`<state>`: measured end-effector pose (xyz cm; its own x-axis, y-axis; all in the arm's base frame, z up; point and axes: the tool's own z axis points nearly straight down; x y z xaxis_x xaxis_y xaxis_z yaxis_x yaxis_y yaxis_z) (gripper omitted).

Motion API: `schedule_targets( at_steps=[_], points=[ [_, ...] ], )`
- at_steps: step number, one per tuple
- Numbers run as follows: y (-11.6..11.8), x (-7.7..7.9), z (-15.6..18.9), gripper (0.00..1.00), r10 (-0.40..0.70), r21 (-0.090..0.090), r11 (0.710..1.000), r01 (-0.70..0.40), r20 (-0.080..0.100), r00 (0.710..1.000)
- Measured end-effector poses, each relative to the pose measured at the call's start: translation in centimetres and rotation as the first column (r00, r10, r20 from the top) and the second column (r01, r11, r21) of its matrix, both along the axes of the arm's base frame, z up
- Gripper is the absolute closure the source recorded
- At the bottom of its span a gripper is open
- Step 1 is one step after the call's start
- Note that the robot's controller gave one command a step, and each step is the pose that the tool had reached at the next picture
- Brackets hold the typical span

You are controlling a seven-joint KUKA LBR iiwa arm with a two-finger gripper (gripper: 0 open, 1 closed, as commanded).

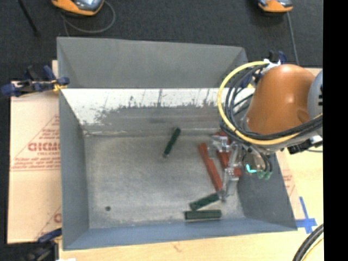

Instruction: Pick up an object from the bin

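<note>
Camera view, from above: the gripper [228,182] is lowered into the right part of the grey bin [136,69], with its metal tip near the floor and close to the lower end of a long red stick [209,165]. How far it is open cannot be told, nor whether it touches the stick, and nothing can be seen held in it.

Contents, counted: two red pieces and three dark green pieces. The long red stick lies right of the frame's centre, slanting from upper left to lower right. A shorter red piece [223,157] lies just to its right, partly hidden by the gripper. One green stick [172,141] lies tilted near the middle of the floor, well apart from the rest. A second green piece [205,202] lies slanted just beside the gripper's tip. A third green bar [203,215] lies level along the lower wall, just below the second.

The arm [280,99], under an orange cover ringed with looped cables, enters from the right of the frame over the bin's right wall, with the wrist turned downward and to the left.
</note>
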<state>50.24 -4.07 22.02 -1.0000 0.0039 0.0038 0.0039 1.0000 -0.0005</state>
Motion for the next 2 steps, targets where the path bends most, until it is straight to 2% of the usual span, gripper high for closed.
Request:
schedule_targets(
  at_steps=[1,2],
  points=[
    [-4.6,-2.6,-10.9,0.00,0.180,0.000,0.984,-0.180,-0.001,0.984],
    [-1.2,-0.4,-15.0,0.00,0.436,0.001,0.900,-0.436,0.003,0.900]
  ],
)
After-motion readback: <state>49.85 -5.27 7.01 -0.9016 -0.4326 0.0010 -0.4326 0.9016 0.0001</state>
